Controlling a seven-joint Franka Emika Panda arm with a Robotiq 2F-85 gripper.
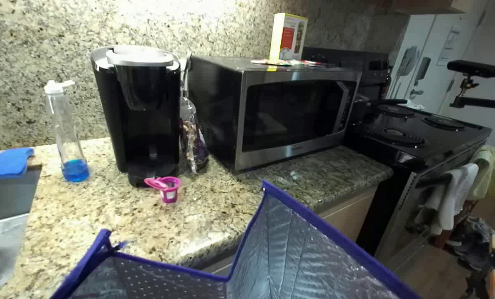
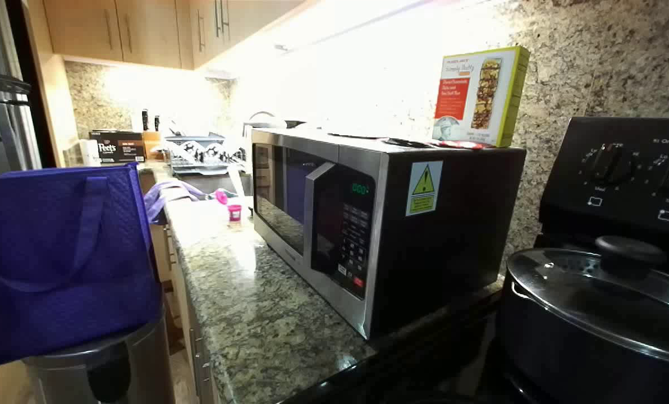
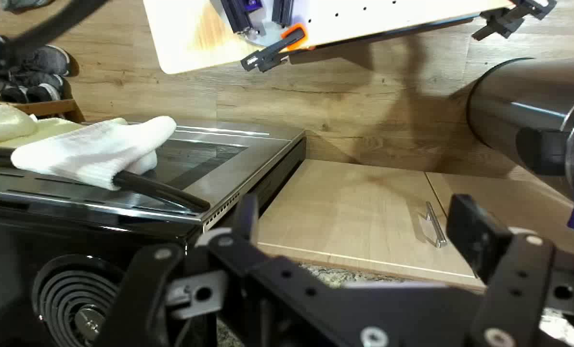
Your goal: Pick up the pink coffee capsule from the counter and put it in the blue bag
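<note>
The pink coffee capsule [image 1: 171, 190] stands upright on the granite counter [image 1: 118, 220] in front of the coffee maker, its lid swung open to one side. It also shows small and bright in an exterior view [image 2: 234, 213]. The blue bag [image 1: 272, 253] is open at the top, its silvery lining showing beside the counter's front edge. Its purple outside [image 2: 59, 252] faces an exterior view. My gripper [image 3: 359, 226] is open and empty in the wrist view, with cabinet doors and floor beyond its fingers. The gripper is out of both exterior views; the capsule is out of the wrist view.
A black coffee maker [image 1: 143, 112] and microwave [image 1: 293, 112] stand behind the capsule. A bottle with blue liquid [image 1: 71, 137] and blue sponge [image 1: 11, 162] are near the sink [image 1: 11, 195]. A stove [image 1: 422, 128] holds a lidded pot [image 2: 604, 314]. The bag rests on a metal bin [image 2: 101, 365].
</note>
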